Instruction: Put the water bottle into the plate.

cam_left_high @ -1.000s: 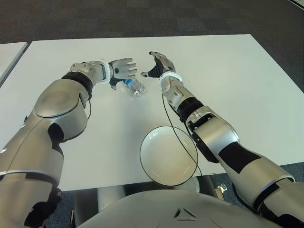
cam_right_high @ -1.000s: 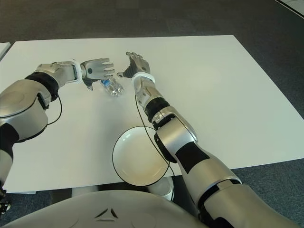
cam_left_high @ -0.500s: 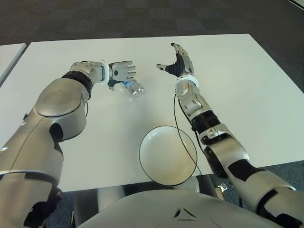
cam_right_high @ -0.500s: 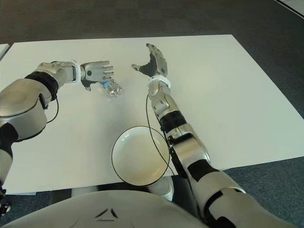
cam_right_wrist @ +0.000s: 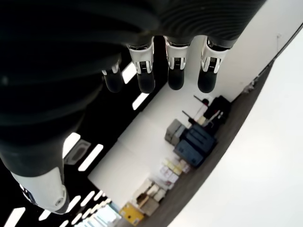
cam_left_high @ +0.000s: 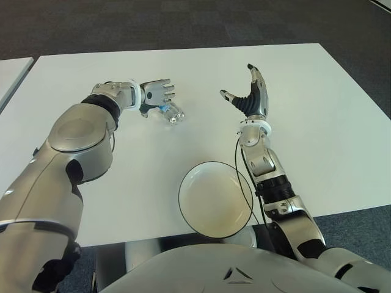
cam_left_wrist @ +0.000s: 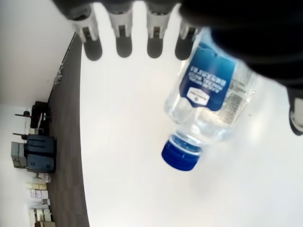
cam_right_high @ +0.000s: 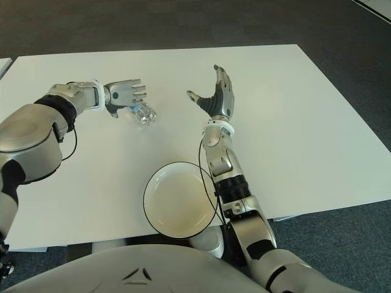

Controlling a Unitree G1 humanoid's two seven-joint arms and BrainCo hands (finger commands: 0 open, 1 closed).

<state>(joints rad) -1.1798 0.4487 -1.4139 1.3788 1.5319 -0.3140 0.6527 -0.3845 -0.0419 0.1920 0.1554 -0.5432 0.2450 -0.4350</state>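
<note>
Bottle: the water bottle [cam_left_high: 172, 113] lies on its side on the white bench [cam_left_high: 317, 122], toward the far left, well apart from the plate. In the left wrist view its blue cap [cam_left_wrist: 180, 152] and blue label show under the palm.
Plate: the white plate [cam_left_high: 215, 199] with a dark rim sits at the near edge of the bench, holding nothing.
Left robot hand: the left robot hand [cam_left_high: 156, 94] is over the bottle, just beside its upper end; its fingers [cam_left_wrist: 124, 35] are stretched out and released, not wrapped around the bottle.
Right robot hand: the right robot hand [cam_left_high: 249, 99] is raised above the bench, to the right of the bottle and beyond the plate, fingers spread upward, grasping nothing.
</note>
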